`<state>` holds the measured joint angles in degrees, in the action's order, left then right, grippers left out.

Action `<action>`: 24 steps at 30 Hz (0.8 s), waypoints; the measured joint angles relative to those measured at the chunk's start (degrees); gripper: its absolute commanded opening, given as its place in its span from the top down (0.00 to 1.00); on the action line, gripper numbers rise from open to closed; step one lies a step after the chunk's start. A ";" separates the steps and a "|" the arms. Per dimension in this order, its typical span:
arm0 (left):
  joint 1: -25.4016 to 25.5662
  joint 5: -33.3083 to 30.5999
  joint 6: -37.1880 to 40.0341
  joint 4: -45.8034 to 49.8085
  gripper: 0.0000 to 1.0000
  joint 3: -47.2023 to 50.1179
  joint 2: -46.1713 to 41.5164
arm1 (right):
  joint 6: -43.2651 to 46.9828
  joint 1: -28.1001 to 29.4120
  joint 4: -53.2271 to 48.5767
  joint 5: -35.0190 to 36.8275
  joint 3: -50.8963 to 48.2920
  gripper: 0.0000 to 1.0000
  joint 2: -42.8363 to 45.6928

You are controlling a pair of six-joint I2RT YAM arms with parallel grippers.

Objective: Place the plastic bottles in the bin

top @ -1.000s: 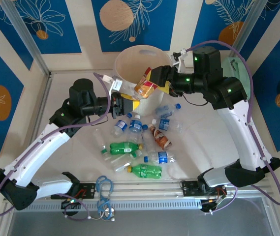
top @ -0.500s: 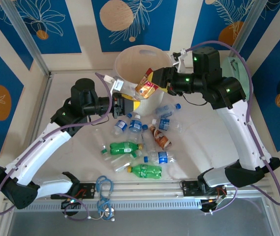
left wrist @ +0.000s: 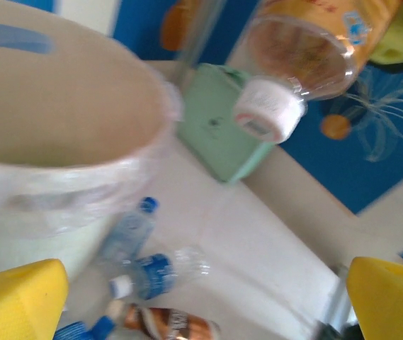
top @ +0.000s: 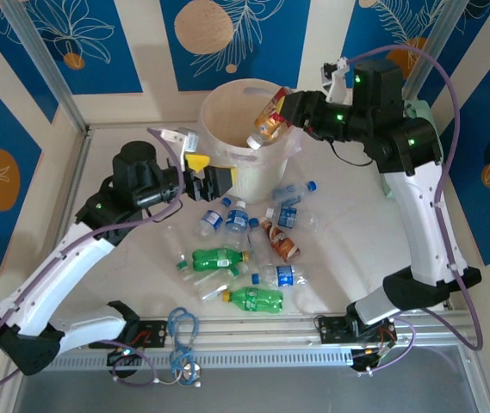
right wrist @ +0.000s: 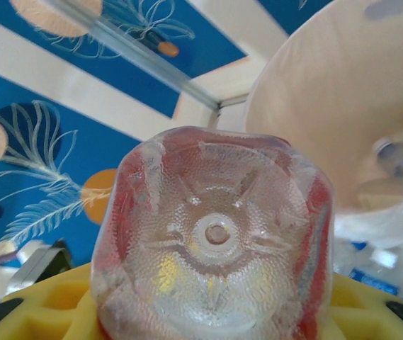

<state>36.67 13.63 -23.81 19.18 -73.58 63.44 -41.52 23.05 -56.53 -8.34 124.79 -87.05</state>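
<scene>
My right gripper [top: 284, 114] is shut on an orange-red labelled bottle [top: 268, 126], held tilted with its white cap [left wrist: 265, 110] down over the right rim of the bin [top: 226, 103]. The bottle's clear base [right wrist: 215, 237] faces the right wrist camera. Inside the bin [right wrist: 328, 106] lie a few bottles [right wrist: 399, 157]. My left gripper [top: 208, 175] stands open and empty beside the bin's front left wall [left wrist: 52, 177], with its yellow fingertips [left wrist: 18, 303] wide apart. Several bottles lie on the table in front of the bin: clear blue-labelled ones [top: 238, 215], a brown-red one [top: 282, 242] and green ones [top: 219, 258].
A mint-green case [left wrist: 221, 134] stands to the right of the bin, behind my right arm. A metal rail with cables [top: 184, 331] runs along the near table edge. A raised frame edge [top: 72, 185] borders the table on the left.
My right gripper has lifted the orange-red bottle up and back, from in front of the bin's wall to above its rim. My left gripper has drawn back a little to the left.
</scene>
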 measured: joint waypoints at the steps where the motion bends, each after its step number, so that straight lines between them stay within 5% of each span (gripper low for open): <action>1: -0.02 -3.34 -0.17 1.99 0.00 -0.92 -0.02 | 0.81 -0.07 -0.52 1.42 1.46 0.59 -1.18; 8: -2.49 -18.49 -3.58 12.20 0.00 -2.84 -0.31 | 5.46 -0.07 -5.01 10.58 12.02 0.59 -12.11; 14: -4.35 -20.41 -6.23 15.65 0.00 0.04 -1.22 | 7.43 -0.09 -8.50 14.60 25.31 0.59 -23.54; 24: -10.32 -21.33 -9.22 20.76 0.00 0.94 -1.03 | 9.94 2.67 -10.91 19.12 26.73 0.60 -30.82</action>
<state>26.35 -7.70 -33.04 39.94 -72.64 62.41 -31.57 25.71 -67.44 10.79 151.52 -117.86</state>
